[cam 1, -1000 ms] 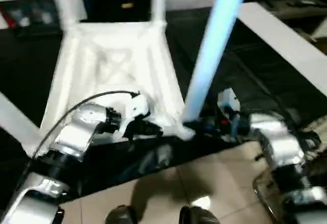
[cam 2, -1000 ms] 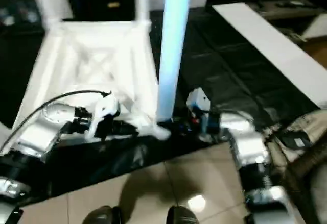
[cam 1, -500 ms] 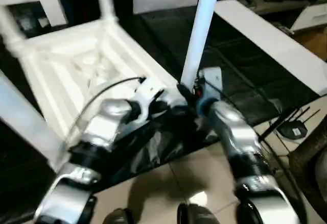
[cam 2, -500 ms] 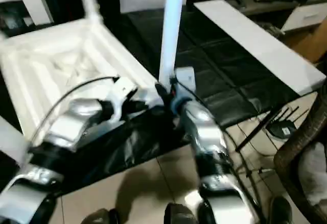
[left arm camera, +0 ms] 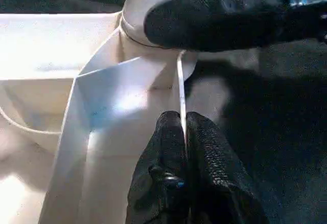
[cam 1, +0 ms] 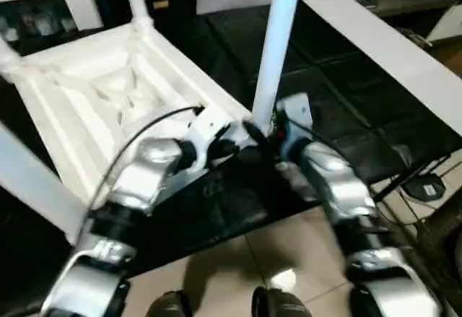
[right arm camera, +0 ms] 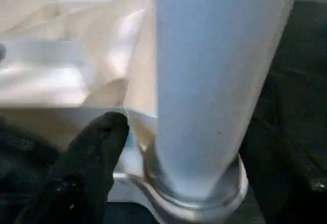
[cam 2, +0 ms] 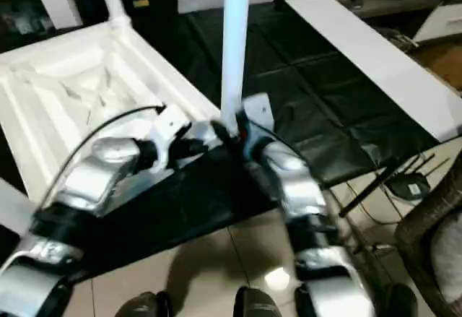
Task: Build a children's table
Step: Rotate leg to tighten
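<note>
On the black workbench (cam 1: pixel 346 107), the upturned table top (cam 1: pixel 108 107) is lying. My left gripper (left arm camera: pixel 183 132) is pinching its thin rim; my right gripper (cam 1: pixel 268 131) is flanking the nearest leg (cam 1: pixel 273 50), grip unclear.

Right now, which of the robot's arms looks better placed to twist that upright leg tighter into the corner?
Probably the right. The right gripper sits at the base of the leg, one finger beside it, while the left gripper is shut on the tabletop's rim, steadying it.
</note>
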Controlling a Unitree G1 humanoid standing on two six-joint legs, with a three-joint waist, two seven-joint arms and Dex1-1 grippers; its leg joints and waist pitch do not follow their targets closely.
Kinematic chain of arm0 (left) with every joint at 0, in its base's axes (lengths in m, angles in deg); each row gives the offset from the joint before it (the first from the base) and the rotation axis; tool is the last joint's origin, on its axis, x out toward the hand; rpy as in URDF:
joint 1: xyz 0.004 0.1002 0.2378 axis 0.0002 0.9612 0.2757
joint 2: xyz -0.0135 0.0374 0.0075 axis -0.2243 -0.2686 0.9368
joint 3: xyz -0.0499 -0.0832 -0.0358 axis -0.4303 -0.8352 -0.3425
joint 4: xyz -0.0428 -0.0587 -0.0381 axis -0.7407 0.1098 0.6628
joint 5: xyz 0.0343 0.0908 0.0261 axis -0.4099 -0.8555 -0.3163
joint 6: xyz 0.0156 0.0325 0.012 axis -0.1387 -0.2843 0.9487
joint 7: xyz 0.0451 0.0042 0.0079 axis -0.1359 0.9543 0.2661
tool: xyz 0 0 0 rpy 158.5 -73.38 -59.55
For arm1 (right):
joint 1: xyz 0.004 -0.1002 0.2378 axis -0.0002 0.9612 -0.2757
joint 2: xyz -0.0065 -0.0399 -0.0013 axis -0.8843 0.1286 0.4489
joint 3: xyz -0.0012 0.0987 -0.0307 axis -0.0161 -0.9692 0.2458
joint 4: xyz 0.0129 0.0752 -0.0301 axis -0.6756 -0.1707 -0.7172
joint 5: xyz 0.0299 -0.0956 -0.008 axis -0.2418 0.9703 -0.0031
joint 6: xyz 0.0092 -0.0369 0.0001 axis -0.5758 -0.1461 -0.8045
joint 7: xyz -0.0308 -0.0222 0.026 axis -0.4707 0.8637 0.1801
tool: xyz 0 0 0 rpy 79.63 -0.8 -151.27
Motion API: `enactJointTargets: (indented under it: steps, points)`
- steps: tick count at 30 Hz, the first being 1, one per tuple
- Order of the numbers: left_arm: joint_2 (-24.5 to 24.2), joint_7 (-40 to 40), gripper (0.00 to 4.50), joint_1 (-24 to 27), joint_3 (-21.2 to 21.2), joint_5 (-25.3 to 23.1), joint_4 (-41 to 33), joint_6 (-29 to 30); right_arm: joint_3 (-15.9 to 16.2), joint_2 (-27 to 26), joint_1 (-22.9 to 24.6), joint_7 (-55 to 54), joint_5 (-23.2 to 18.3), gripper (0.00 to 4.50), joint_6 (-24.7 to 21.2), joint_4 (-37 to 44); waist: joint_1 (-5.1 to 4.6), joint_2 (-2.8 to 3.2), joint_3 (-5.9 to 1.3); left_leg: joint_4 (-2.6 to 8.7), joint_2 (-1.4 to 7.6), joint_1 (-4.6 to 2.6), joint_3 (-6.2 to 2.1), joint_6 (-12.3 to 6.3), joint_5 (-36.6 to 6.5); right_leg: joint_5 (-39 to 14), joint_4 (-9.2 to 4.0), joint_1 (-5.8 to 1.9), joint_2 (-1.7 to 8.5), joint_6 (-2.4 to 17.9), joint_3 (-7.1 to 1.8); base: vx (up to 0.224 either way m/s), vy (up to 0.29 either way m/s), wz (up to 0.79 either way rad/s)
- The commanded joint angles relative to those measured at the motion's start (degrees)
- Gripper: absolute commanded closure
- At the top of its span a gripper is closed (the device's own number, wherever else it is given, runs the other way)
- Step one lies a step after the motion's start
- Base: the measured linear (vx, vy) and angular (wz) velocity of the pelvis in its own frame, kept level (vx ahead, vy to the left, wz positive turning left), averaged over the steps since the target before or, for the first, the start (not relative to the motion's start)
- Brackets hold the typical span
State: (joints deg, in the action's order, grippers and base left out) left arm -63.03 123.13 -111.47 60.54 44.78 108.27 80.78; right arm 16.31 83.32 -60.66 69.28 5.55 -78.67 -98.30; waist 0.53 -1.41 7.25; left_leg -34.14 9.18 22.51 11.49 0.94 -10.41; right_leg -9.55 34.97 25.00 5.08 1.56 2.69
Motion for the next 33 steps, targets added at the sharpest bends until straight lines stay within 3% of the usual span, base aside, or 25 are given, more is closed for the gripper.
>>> enactJointTargets:
  steps: [1,3,6,13,22,33]
  points:
    - [-0.91,6.35,4.5,0.38,1.13,3.05,-2.08,-5.22,0.29,3.6,-0.22,6.1,-0.6,0.51,2.12,0.03,0.25,0.0,-4.52,3.71,3.62,-1.58,-1.38,-5.88,-8.3,-8.92,-4.07,-3.54,3.3,14.79,-2.68,0.0,0.0,0.0]
    - [-1.36,7.32,4.5,0.53,1.18,3.29,-2.12,-5.66,0.35,4.45,-0.33,7.09,-0.53,0.39,2.45,-0.07,0.5,0.08,-4.42,3.8,3.67,-1.6,-1.34,-5.61,-8.17,-9.34,-3.99,-3.49,3.25,14.79,-2.72,0.0,0.0,0.0]
    - [-4.83,13.73,4.5,0.67,2.07,3.91,-1.35,-8.19,1.76,9.41,-1.31,17.06,-2.09,0.39,4.88,-1.06,0.82,-0.07,-4.57,3.73,3.68,-1.56,-1.41,-5.51,-8.62,-9.98,-3.93,-3.61,3.33,14.65,-2.66,0.0,0.0,0.0]
    - [-9.03,23.21,4.5,0.09,4.17,4.96,0.65,-12.04,5.59,14.18,-2.66,35.06,-4.89,0.39,7.18,-3.48,1.68,-0.18,-4.83,3.41,3.95,-1.52,-1.21,-7.6,-5.96,-5.7,-3.2,-3.56,3.37,16.47,-2.55,0.0,0.0,0.0]
    - [-10.77,29.23,4.5,0.55,6.74,4.89,0.78,-14.3,6.47,14.18,-5.5,41.8,-6.17,1.13,8.05,-8.6,2.68,-0.34,-4.96,3.36,4.23,-1.6,-1.09,-6.95,-5.34,-6.75,-2.87,-3.37,3.55,17.05,-2.52,0.0,0.0,0.0]
    - [-10.85,30.7,4.5,-0.17,7.76,4.02,2.11,-16.1,7.53,14.28,-7.38,48.39,-7.01,2.06,8.42,-11.8,2.77,-0.49,-5.01,3.33,4.22,-1.45,-1.12,-6.95,-5.37,-7.22,-2.9,-3.4,3.61,16.82,-2.47,0.0,0.0,0.0]
